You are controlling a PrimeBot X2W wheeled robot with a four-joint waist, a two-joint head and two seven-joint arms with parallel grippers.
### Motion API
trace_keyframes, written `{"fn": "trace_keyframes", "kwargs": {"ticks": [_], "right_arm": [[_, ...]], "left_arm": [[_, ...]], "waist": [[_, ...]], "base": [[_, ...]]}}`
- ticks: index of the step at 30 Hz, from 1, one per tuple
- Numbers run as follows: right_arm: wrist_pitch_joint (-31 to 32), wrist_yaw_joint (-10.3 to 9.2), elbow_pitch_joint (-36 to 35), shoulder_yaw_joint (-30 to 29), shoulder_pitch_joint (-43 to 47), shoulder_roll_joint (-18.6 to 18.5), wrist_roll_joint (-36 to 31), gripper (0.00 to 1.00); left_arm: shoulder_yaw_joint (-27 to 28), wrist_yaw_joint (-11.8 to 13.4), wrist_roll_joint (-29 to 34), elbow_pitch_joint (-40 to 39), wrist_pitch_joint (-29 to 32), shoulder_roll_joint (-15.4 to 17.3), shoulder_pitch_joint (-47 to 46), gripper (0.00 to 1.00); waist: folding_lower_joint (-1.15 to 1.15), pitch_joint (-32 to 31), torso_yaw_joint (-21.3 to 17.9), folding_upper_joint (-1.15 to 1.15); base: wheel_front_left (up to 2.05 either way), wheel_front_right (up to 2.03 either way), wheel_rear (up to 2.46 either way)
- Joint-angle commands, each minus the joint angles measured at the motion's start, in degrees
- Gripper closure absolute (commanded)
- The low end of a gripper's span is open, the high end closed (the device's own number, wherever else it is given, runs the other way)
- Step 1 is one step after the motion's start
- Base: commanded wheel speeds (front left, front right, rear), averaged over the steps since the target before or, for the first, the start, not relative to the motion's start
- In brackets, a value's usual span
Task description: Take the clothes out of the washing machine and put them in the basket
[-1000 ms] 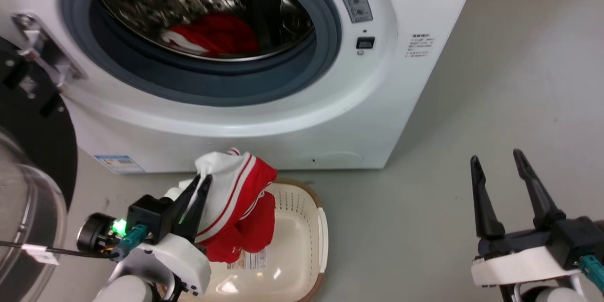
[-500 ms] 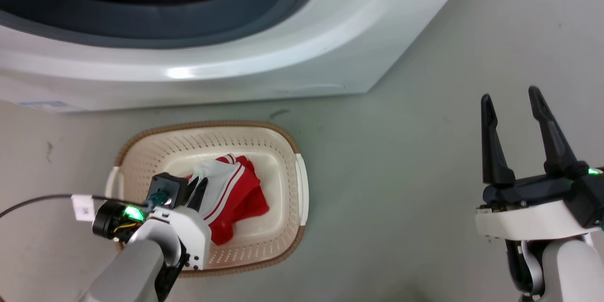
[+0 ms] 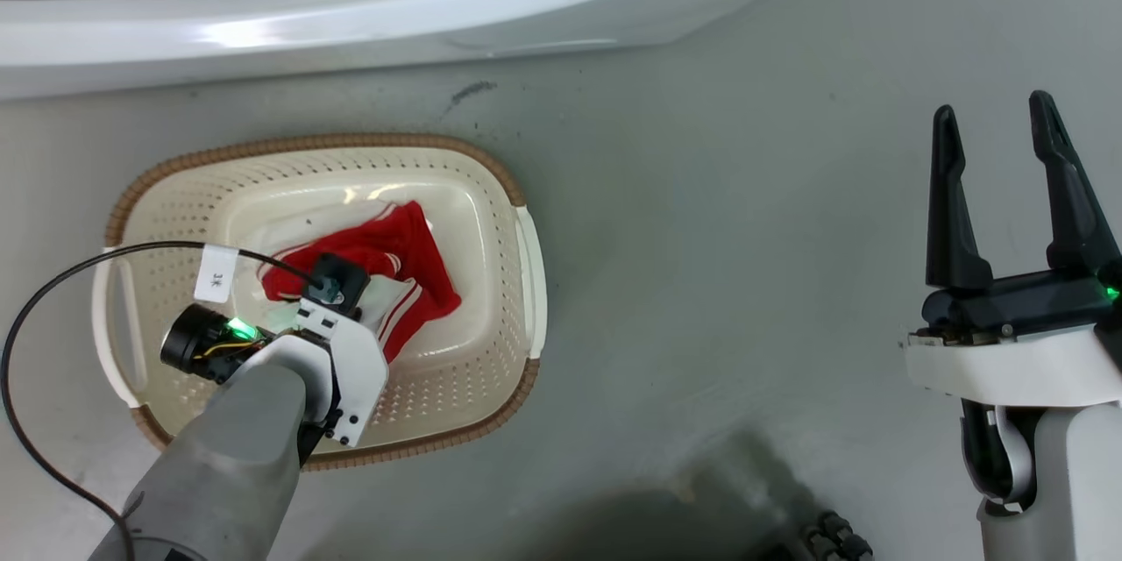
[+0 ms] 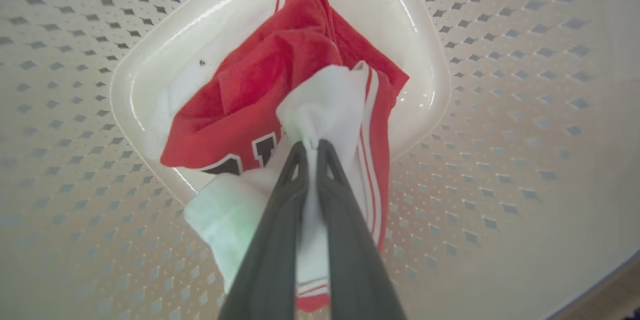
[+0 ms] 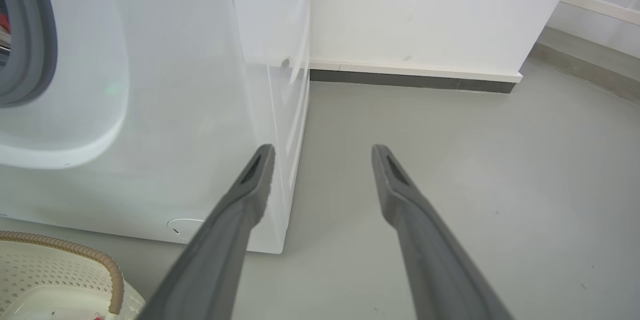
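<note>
**While the left end effector (image 4: 308, 146) pinches a garment (image 3: 399, 250) in the basket (image 3: 298, 143), the right end effector (image 3: 991, 102) stands open**

Where the floor (image 3: 719, 219) meets the washing machine (image 3: 351, 9), whose white front runs across 12 o'clock of the head view, the cream basket sits at about 9 o'clock. Its brown woven-look rim lies just clear of the machine's base. The red-and-white garment lies crumpled on the basket's bottom, toward the middle. The left arm reaches in from 7 o'clock, and its two dark fingers (image 4: 282, 220) are clenched on a white fold of the garment. The left wrist view shows the cloth bunched between the tips, with thin red-and-white stripes at 3 o'clock of the grip and black-and-white lettering on the red cloth at 9 o'clock. A green light (image 3: 238, 331) glows on the wrist, and a black cable (image 3: 131, 245) with a white tag (image 3: 216, 273) loops away toward 9 o'clock over the basket's rim.

The right end effector hangs at 3 o'clock of the head view, well apart from the basket. Its fingers are spread wide with nothing between them, above grey floor. Its own camera looks past the machine's right corner to a white wall (image 5: 425, 10) with a dark skirting (image 5: 410, 81) at 12 o'clock, and the basket's rim shows at 7 o'clock.
</note>
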Motion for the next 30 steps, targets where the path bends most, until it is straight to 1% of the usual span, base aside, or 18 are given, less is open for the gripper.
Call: {"fn": "trace_keyframes", "kwargs": {"ticks": [1, 6, 7, 8, 12, 19, 24, 27, 30], "right_arm": [[-0.13, -0.04, -0.20, 0.01, -1.34, 0.10, 0.14, 0.00], [-0.13, -0.04, 0.31, 0.35, -1.84, 0.09, 0.53, 0.00], [-0.14, -0.04, 0.48, 0.43, -1.91, 0.09, 0.58, 0.00], [-0.14, -0.04, 0.55, 0.42, -1.86, 0.09, 0.56, 0.00], [-0.14, -0.04, 1.23, 0.44, -0.66, 0.09, 0.02, 0.00], [-0.14, -0.04, 2.47, 0.58, 2.40, 0.07, -1.73, 0.00], [-0.14, -0.04, 3.24, 0.70, 5.32, 0.07, -2.82, 0.00], [-0.14, -0.04, 3.71, 1.07, 6.88, 0.08, -3.19, 0.00], [-0.14, -0.04, 4.18, 1.40, 8.28, 0.07, -3.41, 0.00]], "left_arm": [[-0.25, -0.33, -0.02, 1.02, 0.59, 0.04, -0.56, 1.00], [-0.73, -0.66, -0.42, 3.23, 2.09, -0.93, -1.19, 1.00], [-0.61, -0.67, -0.71, 3.55, 2.26, -1.07, -0.70, 0.75], [-0.33, -0.59, -1.08, 3.72, 2.10, -1.10, -0.35, 0.00], [-0.53, -0.97, -1.64, 4.14, 1.34, -2.27, 1.36, 0.00], [-0.63, -1.88, -2.88, 4.23, -5.55, -4.82, 4.81, 0.00], [-0.37, -2.22, -4.03, 4.25, -9.22, -5.70, 7.64, 0.00], [0.93, -1.66, -5.00, 3.24, -10.76, -5.76, 9.16, 0.00], [2.84, -0.13, -5.76, -0.21, -11.32, -4.90, 10.45, 0.00]], "waist": [[-0.01, 1.62, -0.55, 0.00], [-0.01, 1.91, -1.10, 0.00], [-0.01, 1.54, -1.17, 0.00], [-0.01, 1.16, -1.19, 0.00], [-0.01, -1.92, -0.57, 0.00], [-0.01, -10.26, 1.87, 0.00], [-0.01, -16.52, 3.61, 0.00], [-0.01, -19.56, 4.56, 0.00], [-0.01, -22.38, 5.30, 0.00]], "base": [[0.00, 0.00, 0.00], [0.00, 0.00, 0.00], [0.00, 0.00, 0.00], [0.00, 0.00, 0.00], [0.00, 0.00, 0.00], [0.00, 0.00, 0.00], [0.00, 0.00, 0.00], [0.00, 0.00, 0.00], [0.00, 0.00, 0.00]]}}
